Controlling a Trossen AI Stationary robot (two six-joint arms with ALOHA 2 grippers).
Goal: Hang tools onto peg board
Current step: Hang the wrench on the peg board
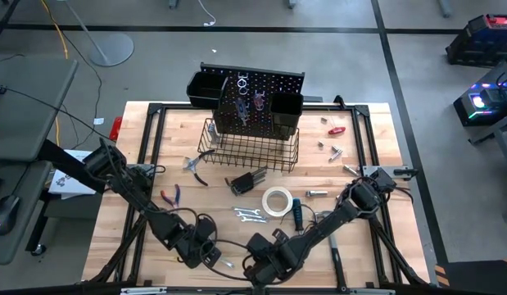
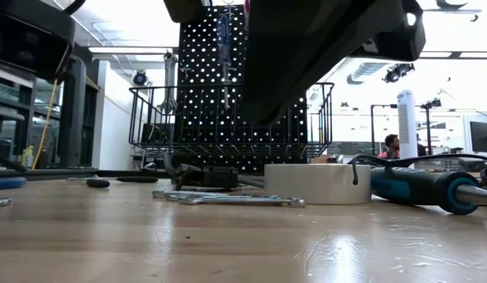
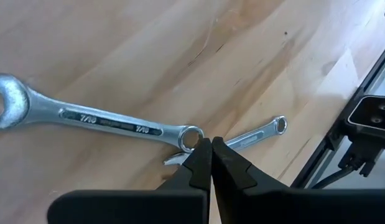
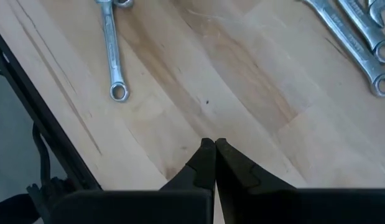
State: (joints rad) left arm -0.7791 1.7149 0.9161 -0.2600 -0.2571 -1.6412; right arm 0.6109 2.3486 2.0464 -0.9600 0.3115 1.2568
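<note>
1 tape roll (image 1: 277, 201), 1 peg board (image 1: 255, 102), 2 arms.

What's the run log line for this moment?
left pincer: shut, over wrenches | right pincer: shut, empty | peg board: upright

- pale wood tabletop (image 3: 148, 56), smooth, visible grain, slight sheen
- silver wrenches (image 3: 99, 118), shiny polished metal, stamped markings
- white tape roll (image 2: 318, 183), matt, papery
- peg board (image 1: 257, 94), matt black, perforated
- wire basket (image 1: 253, 147), thin black metal wire
- screwdriver (image 2: 424, 187), blue and black handle, semi-gloss plastic
</note>
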